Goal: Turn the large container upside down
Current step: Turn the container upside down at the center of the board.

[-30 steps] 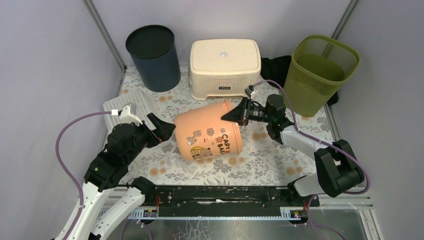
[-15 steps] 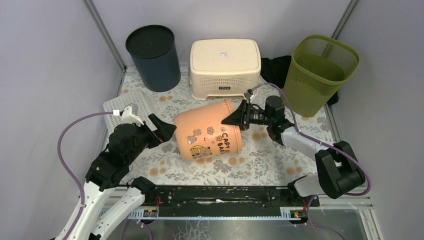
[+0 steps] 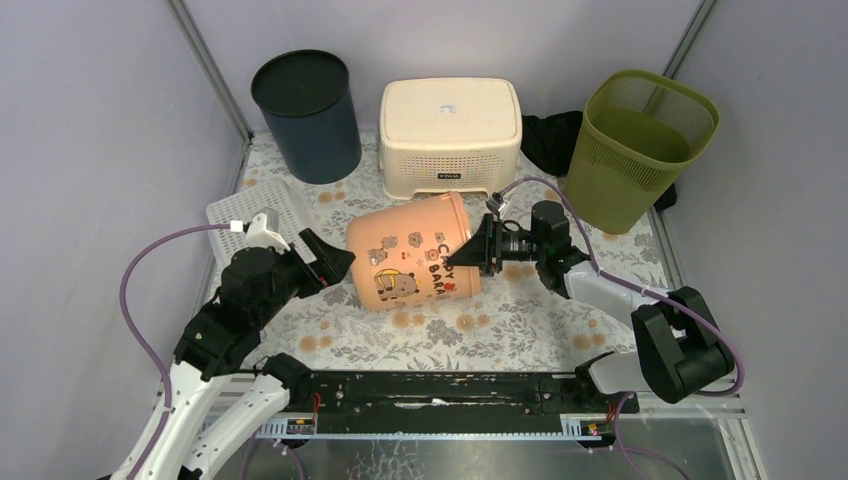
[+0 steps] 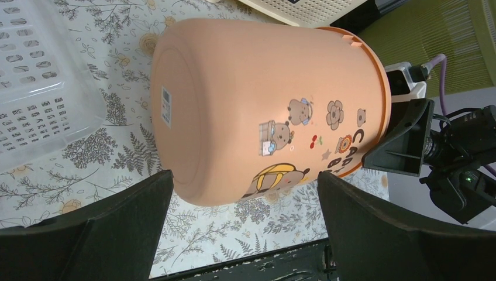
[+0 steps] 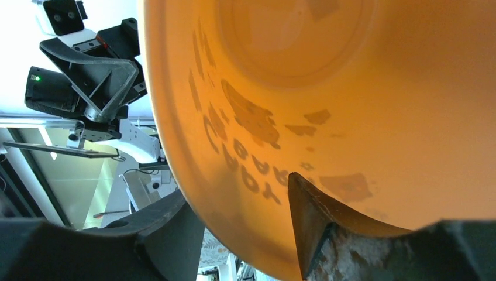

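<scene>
Right pincer (image 5: 236, 190) spread wide, astride container (image 3: 400, 262) rim

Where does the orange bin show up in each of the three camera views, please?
Top external: the orange bin lies on its side mid-table.
Left wrist: centre frame, base to the left.
Right wrist: its interior fills most of the frame.
Shared landmark: the CAPYBARA lettering, seen reversed through the wall from the right wrist.

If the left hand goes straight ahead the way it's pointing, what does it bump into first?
Probably the orange bin. It lies on its side with its bottom facing the open left hand, just ahead.
</scene>
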Robot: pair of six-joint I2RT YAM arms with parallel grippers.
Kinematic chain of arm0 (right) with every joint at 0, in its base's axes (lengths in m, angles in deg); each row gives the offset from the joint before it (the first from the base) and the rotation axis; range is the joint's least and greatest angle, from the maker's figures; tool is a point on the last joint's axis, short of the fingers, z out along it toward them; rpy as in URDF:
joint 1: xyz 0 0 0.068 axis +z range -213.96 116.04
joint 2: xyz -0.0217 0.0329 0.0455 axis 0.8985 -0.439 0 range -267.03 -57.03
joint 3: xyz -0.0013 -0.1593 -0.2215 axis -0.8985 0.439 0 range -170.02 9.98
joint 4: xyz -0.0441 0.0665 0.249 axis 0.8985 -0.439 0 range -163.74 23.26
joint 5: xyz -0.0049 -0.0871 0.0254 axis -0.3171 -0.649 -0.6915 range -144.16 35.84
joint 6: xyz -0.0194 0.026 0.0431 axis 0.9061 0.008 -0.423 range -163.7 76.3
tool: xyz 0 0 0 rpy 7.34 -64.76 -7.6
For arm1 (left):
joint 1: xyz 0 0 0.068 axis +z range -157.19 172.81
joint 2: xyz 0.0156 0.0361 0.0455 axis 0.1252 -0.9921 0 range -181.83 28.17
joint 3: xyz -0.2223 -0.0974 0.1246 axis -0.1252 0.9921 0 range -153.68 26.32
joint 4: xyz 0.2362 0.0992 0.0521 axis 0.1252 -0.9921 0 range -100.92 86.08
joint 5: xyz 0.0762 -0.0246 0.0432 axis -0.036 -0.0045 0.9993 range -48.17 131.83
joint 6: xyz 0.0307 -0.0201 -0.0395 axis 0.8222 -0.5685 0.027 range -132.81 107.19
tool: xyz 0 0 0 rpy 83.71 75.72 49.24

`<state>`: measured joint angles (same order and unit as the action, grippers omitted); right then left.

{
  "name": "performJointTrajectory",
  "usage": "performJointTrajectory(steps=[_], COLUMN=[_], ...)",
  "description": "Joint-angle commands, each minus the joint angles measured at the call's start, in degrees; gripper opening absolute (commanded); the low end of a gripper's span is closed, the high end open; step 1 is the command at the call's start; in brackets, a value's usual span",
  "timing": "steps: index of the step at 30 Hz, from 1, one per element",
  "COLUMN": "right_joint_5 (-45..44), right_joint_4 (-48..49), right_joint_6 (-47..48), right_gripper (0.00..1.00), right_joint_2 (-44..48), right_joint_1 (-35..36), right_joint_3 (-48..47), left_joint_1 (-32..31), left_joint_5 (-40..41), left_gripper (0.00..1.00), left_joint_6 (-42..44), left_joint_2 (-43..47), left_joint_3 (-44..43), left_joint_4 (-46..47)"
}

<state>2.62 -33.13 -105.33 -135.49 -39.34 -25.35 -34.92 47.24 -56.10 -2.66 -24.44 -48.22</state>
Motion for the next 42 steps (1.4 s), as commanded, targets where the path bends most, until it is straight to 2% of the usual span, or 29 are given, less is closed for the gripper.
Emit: performJointTrajectory(steps=[1,5,17,42], right_joint_5=[3.2,2.8,0.1,-3.7], right_joint_4=[0.2,-0.9,-11.7,-17.5], right_joint_6=[2.1,2.2,6.0,7.1], right_gripper=[0.54,0.49,0.5,0.49], right_joint_2=[2.9,5.6,16.3,19.8], right_joint_1=[-0.2,-0.1,0.6,4.8], right_joint_3=[0.5,2.6,7.9,7.6], left_joint_1=[-0.2,-0.2,-0.2,-0.3], left_joint_5=[-1.0,-1.1,-1.8,-2.5], left_gripper=[1.0,1.0,1.0,1.0], left_joint_6=[-0.8,-0.9,-1.3,-1.4], left_joint_2=[0.5,0.4,0.0,-0.5], left_joint_3=[1.0,1.1,1.7,1.5], left_joint_4=[3.4,3.5,4.6,5.0])
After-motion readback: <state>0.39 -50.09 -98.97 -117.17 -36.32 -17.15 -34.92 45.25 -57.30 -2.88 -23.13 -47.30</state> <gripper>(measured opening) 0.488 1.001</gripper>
